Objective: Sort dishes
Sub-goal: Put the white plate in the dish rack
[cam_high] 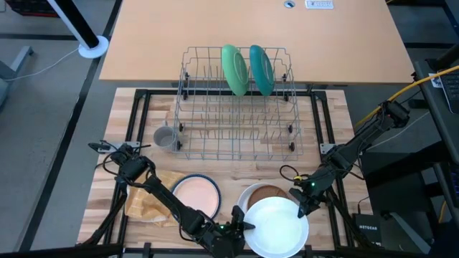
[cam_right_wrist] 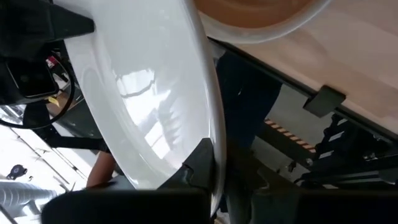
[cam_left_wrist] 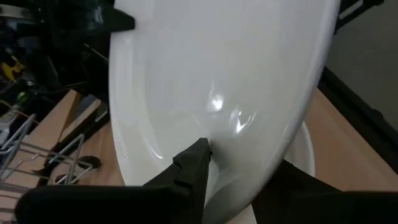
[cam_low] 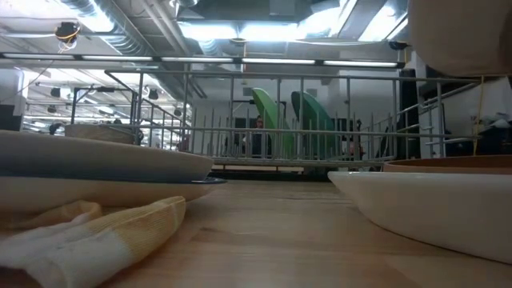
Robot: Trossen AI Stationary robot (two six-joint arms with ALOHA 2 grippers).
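Left gripper (cam_high: 247,226) and right gripper (cam_high: 299,208): from above, we find only the right clamped on the white plate (cam_high: 276,226), the left still part open at its rim, in front of the rack (cam_high: 237,100). Each wrist view: fingers are at its rim.

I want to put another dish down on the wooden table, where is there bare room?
Bare wood lies between the wire rack and the peach plate, and right of the rack. The front is crowded: the checked cloth, the brown bowl and the white plate, gripped by the right gripper.
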